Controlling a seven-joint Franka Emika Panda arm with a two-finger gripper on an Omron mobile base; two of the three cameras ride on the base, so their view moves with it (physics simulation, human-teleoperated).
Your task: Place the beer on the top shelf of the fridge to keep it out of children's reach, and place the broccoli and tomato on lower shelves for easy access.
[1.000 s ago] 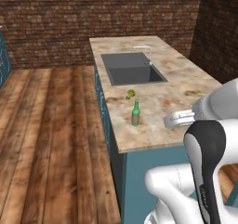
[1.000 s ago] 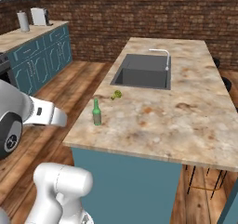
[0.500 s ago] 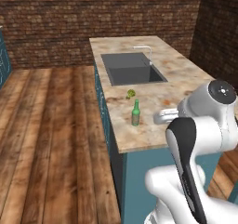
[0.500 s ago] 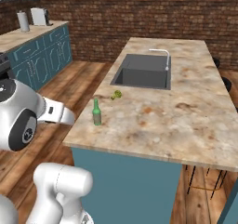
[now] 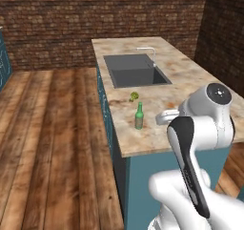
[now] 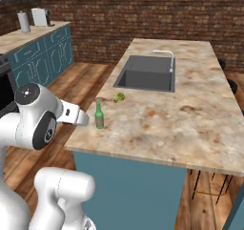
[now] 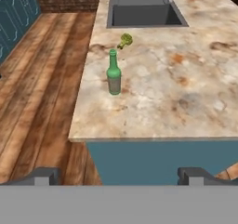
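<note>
Tool [image 7: 118, 175]: wide, holding nothing.
Bottle [image 7: 114, 74]: upright on surface [image 7: 186, 93] — grip body squarely, avoid broccoli [image 7: 125, 40].

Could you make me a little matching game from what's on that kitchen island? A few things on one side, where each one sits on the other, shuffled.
Things:
1. beer
2. broccoli
3. sink
4. faucet

Places:
A. sunk into the countertop
B. upright near the counter's edge
C. on the sink's rim
D. lying between bottle and sink

Pairs: 1-B, 2-D, 3-A, 4-C
</note>
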